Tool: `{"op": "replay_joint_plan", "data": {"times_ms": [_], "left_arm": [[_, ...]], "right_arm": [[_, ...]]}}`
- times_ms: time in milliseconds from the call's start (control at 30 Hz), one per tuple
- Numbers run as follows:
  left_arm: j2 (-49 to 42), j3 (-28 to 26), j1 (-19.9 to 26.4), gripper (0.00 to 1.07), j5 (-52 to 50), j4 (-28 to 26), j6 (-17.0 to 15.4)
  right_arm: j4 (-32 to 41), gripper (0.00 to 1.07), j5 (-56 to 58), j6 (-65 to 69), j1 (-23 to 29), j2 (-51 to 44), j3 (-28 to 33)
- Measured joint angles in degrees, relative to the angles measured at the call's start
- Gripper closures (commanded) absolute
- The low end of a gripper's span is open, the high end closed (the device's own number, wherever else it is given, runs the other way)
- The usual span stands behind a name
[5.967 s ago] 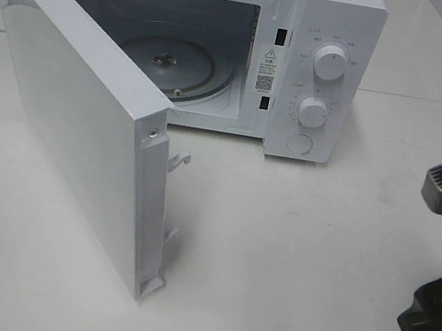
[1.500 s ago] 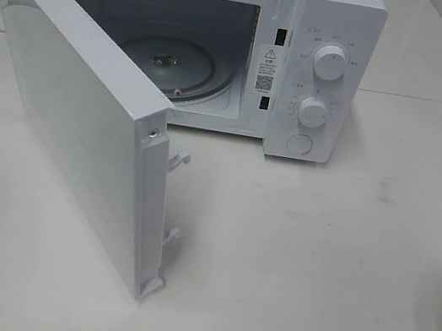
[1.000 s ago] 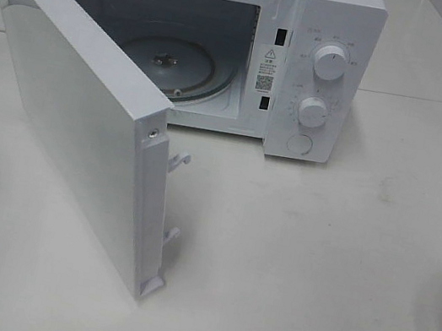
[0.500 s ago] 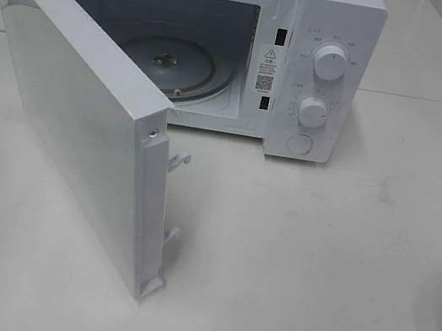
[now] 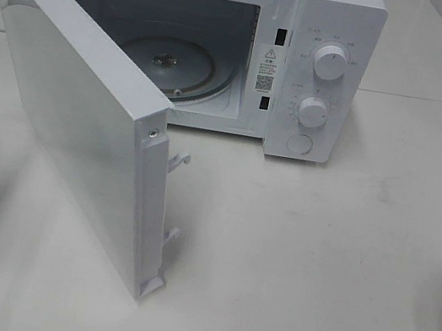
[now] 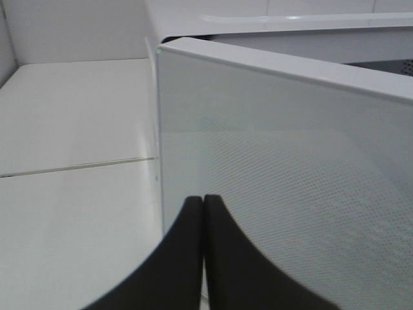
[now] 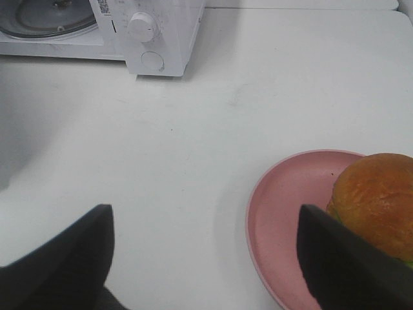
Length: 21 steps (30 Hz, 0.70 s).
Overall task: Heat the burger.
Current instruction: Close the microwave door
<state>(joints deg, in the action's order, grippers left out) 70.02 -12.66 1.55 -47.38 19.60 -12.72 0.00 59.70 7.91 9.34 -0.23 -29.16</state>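
Lower right of the right wrist view, the burger (image 7: 377, 197) sits beside the spread right gripper (image 7: 206, 258); left gripper (image 6: 204, 213) is pressed together, facing the door (image 6: 290, 174).

Microwave (image 5: 330, 30): white painted casing, smooth, semi-gloss. Door (image 5: 77, 106): white, satin outside; in the left wrist view its window panel (image 6: 290, 194) shows a fine dotted mesh under a glossy pane. Latch hooks (image 5: 181, 158) look like white plastic. Turntable (image 5: 170, 62): clear glass, shiny. Knobs (image 5: 331, 63): white plastic, smooth. Table (image 5: 316, 259): off-white, smooth w/ soft sheen, faint scuffs. Plate (image 7: 290, 213): pink, matt, prob. plastic. Burger (image 7: 381, 200): bun glossy golden-brown, slightly mottled. Left tool (image 6: 204, 206) & right tool (image 7: 205, 239): black fingers, matt, plastic-like.
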Motion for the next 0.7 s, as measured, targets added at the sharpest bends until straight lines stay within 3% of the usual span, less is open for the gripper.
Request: {"op": "replay_joint_plan", "data": {"times_ms": [67, 167, 300, 400, 500, 700], "left_arm": [[5.6, 0.0, -0.1, 1.07, -6.0, 2.1, -0.5], [6.8, -0.1, -0.5, 1.07, -7.0, 2.1, -0.5], [11.2, -1.8, -5.6, 1.07, -8.0, 1.9, -0.2], [13.2, -2.2, -9.2, 1.07, -8.6, -0.8, 0.9], [15.1, -2.3, -12.9, 1.07, -8.7, -7.2, 2.8], [17.5, -4.3, -17.4, 1.07, -8.8, -12.5, 4.3]], "right_arm": [[0.0, 0.32, 0.0, 0.0, 0.0, 0.0, 0.0], [0.0, 0.32, 0.0, 0.0, 0.0, 0.0, 0.0], [0.0, 0.32, 0.0, 0.0, 0.0, 0.0, 0.0], [0.0, 0.32, 0.0, 0.0, 0.0, 0.0, 0.0], [0.0, 0.32, 0.0, 0.0, 0.0, 0.0, 0.0], [0.0, 0.32, 0.0, 0.0, 0.0, 0.0, 0.0]]}}
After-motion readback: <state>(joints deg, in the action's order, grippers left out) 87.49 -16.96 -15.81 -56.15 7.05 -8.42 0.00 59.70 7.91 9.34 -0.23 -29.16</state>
